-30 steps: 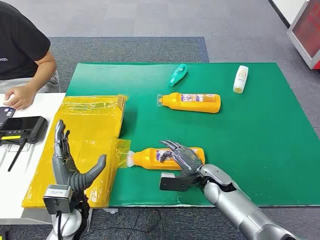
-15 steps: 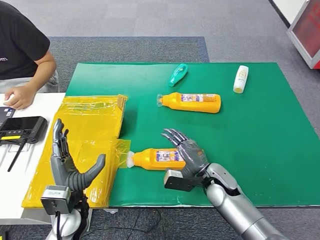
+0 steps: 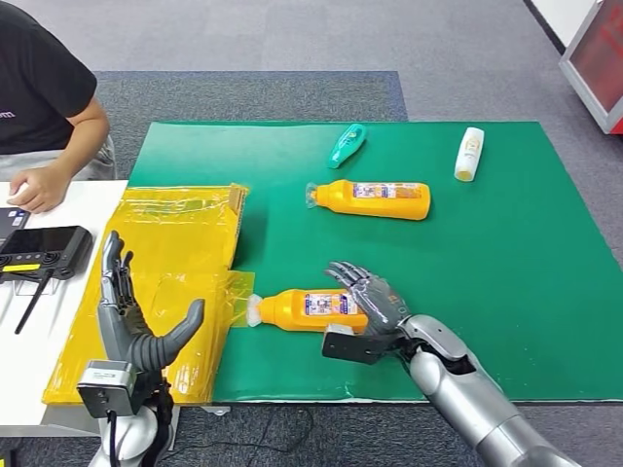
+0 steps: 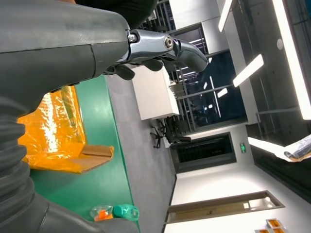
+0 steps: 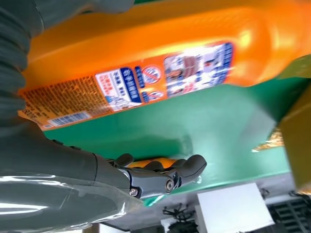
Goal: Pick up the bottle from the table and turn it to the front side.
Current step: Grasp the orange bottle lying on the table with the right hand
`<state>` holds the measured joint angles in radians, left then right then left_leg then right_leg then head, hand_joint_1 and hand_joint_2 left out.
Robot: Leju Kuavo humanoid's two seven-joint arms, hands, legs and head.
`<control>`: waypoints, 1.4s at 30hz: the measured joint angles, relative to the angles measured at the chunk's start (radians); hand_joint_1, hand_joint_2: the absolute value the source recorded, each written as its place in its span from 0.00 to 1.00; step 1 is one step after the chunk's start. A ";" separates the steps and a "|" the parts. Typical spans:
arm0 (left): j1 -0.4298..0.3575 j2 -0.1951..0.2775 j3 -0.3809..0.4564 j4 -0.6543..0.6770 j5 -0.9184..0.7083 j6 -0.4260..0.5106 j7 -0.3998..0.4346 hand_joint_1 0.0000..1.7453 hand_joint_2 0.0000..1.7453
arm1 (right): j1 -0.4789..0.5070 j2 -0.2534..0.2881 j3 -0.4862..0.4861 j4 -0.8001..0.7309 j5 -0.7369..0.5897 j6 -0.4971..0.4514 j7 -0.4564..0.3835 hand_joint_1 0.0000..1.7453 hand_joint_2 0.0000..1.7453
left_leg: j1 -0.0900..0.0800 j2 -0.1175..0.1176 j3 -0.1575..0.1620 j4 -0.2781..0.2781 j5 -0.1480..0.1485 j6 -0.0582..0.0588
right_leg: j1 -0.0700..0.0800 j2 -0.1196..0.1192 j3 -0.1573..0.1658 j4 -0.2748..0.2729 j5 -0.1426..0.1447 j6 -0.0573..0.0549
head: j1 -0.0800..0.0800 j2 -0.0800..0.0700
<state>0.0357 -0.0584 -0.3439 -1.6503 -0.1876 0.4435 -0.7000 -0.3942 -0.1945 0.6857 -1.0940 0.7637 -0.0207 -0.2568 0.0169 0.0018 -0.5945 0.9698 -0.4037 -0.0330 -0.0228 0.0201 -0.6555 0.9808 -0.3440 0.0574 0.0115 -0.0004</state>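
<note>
The near orange bottle (image 3: 305, 308) lies on its side on the green mat (image 3: 514, 272), clear cap pointing left, a printed label facing up. My right hand (image 3: 371, 306) hovers at the bottle's base end with its fingers spread and holds nothing. In the right wrist view the orange bottle (image 5: 154, 68) runs close across the picture, and my fingers (image 5: 161, 177) stretch out beside it, not wrapped around it. My left hand (image 3: 132, 316) stands raised at the lower left, fingers (image 4: 165, 48) apart and empty, over the yellow-wrapped cardboard.
A second orange bottle (image 3: 375, 199), a teal bottle (image 3: 347, 145) and a white bottle (image 3: 468, 154) lie further back on the mat. Cardboard wrapped in yellow tape covers the mat's left edge. A seated person (image 3: 44, 97) and a black device (image 3: 44, 251) are at the white table (image 3: 37, 341).
My right hand lifted its fingers off the near orange bottle and drew back to the right, toward its base. The bottle stayed where it lay. My left hand hardly moved.
</note>
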 joint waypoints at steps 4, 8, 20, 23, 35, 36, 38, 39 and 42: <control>0.000 0.000 0.000 0.000 0.007 0.005 0.000 0.00 1.00 | -0.040 0.005 0.011 0.062 0.003 -0.003 0.003 0.00 1.00 | 0.000 0.000 0.000 0.000 0.000 0.000 | 0.000 0.000 0.000 0.000 0.000 0.000 | 0.000 0.000; 0.000 0.000 -0.001 0.000 0.008 0.006 0.000 0.00 1.00 | -0.070 0.014 0.019 0.106 0.005 -0.008 0.004 0.00 1.00 | 0.000 0.000 0.000 0.000 0.000 0.000 | 0.000 0.000 0.000 0.000 0.000 0.000 | 0.000 0.000; -0.001 0.004 -0.001 0.000 0.012 0.008 0.000 0.00 1.00 | -0.119 0.034 0.047 0.198 -0.012 0.071 0.019 0.00 1.00 | 0.000 0.000 0.000 0.000 0.000 0.000 | 0.000 0.000 0.000 0.000 0.000 0.000 | 0.000 0.000; -0.003 0.007 -0.001 0.000 0.019 0.013 0.000 0.00 1.00 | -0.144 0.035 0.059 0.222 -0.023 0.103 0.024 0.00 1.00 | 0.000 0.000 0.001 0.000 0.000 0.000 | 0.000 0.000 0.000 0.000 0.000 0.000 | 0.000 0.000; -0.006 0.020 -0.001 0.000 0.024 0.027 0.000 0.00 1.00 | -0.212 0.037 0.110 0.281 -0.047 0.200 0.080 0.75 1.00 | 0.000 0.000 0.002 0.000 0.001 0.000 | 0.000 0.000 0.001 0.000 0.001 0.000 | 0.000 0.000; -0.006 0.021 -0.001 0.000 0.026 0.028 0.000 0.00 1.00 | -0.216 0.037 0.114 0.283 -0.051 0.203 0.074 0.95 1.00 | 0.000 0.000 0.003 0.000 0.001 -0.001 | 0.000 0.000 0.002 0.000 0.001 0.000 | 0.000 0.000; -0.007 0.023 -0.001 0.000 0.029 0.032 0.000 0.00 1.00 | -0.218 0.037 0.121 0.285 -0.060 0.204 0.063 0.86 1.00 | 0.000 0.000 0.003 0.000 0.001 -0.001 | 0.000 0.000 0.002 0.000 0.001 0.000 | 0.000 0.000; -0.007 0.024 -0.001 0.000 0.029 0.035 0.000 0.00 1.00 | -0.219 0.037 0.124 0.286 -0.064 0.203 0.060 0.77 1.00 | 0.000 0.000 0.003 0.000 0.001 -0.001 | 0.000 0.000 0.002 0.000 0.001 0.000 | 0.000 0.000; -0.010 0.026 -0.001 0.000 0.030 0.042 0.000 0.00 1.00 | -0.220 0.037 0.131 0.287 -0.073 0.191 0.057 0.46 1.00 | 0.000 0.000 0.003 0.000 0.001 -0.001 | 0.000 0.000 0.002 0.000 0.001 0.000 | 0.000 0.000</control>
<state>0.0261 -0.0321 -0.3445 -1.6503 -0.1574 0.4852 -0.7000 -0.6141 -0.1575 0.8170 -0.8074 0.6904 0.1704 -0.1996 0.0169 0.0018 -0.5918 0.9698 -0.4027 -0.0337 -0.0227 0.0203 -0.6539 0.9808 -0.3428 0.0571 0.0114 -0.0004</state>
